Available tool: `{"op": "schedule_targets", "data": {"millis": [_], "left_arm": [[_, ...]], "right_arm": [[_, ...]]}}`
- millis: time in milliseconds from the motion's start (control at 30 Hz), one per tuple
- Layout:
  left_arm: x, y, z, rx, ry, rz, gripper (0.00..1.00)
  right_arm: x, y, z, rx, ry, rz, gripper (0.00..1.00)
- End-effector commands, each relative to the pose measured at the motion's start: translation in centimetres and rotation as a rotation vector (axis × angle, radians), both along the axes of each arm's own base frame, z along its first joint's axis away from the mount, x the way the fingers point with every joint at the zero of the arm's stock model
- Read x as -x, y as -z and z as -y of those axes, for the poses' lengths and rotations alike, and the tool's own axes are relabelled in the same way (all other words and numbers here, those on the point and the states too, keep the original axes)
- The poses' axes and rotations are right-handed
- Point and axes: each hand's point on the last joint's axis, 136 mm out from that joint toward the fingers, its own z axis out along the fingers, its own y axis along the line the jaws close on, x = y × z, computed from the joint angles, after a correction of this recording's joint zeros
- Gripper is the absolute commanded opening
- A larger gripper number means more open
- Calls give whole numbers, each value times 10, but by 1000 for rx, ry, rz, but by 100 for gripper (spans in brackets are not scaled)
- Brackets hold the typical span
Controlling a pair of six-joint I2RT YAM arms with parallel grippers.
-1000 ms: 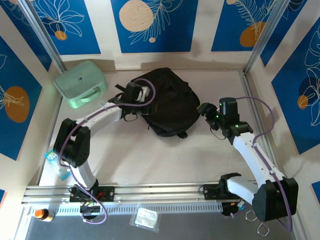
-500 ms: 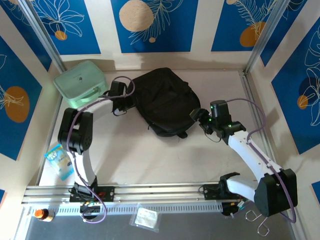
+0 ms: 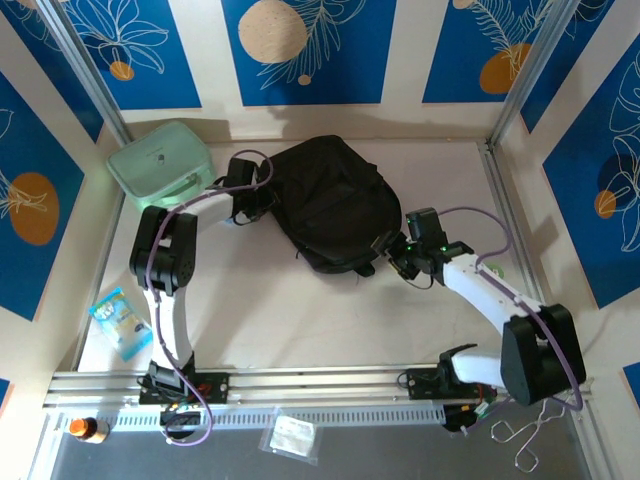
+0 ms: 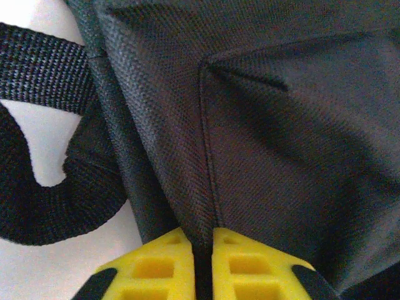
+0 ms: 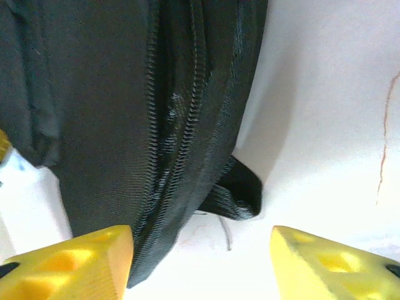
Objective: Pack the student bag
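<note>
Left pincer (image 4: pixel 201 265) clamped on student bag (image 3: pixel 335 195) fabric, 9 o'clock edge, likely anchoring it. Right pincer (image 5: pixel 200 250) wide beside zip (image 5: pixel 181 125), 4 o'clock.

We see the student bag (image 4: pixel 281 125) cut off at 12 and 3 o'clock in the left wrist view, and the left pincer (image 4: pixel 201 253) at 6. Overhead, at 8 o'clock, the blue packet (image 3: pixel 121 321) carries print too small for us to read.
</note>
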Motion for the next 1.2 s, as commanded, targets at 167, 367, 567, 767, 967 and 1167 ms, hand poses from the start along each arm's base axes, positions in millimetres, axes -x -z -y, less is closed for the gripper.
{"op": "schedule_targets", "data": {"millis": [167, 367, 567, 767, 967, 1167], "left_arm": [[-5, -57, 23, 77, 133, 116, 0], [14, -108, 51, 187, 244, 189, 0], [28, -126, 60, 230, 236, 198, 0], [23, -132, 65, 268, 194, 221, 0], [20, -133, 68, 280, 187, 230, 0], [22, -133, 69, 276, 191, 232, 0]], "right_arm": [[-45, 7, 2, 64, -47, 34, 31], [-95, 26, 31, 102, -27, 33, 24], [-105, -26, 49, 225, -46, 146, 34], [-66, -66, 71, 330, 2, 155, 62], [-43, -95, 21, 255, -141, 156, 63], [-24, -95, -58, 157, -271, 114, 60]]}}
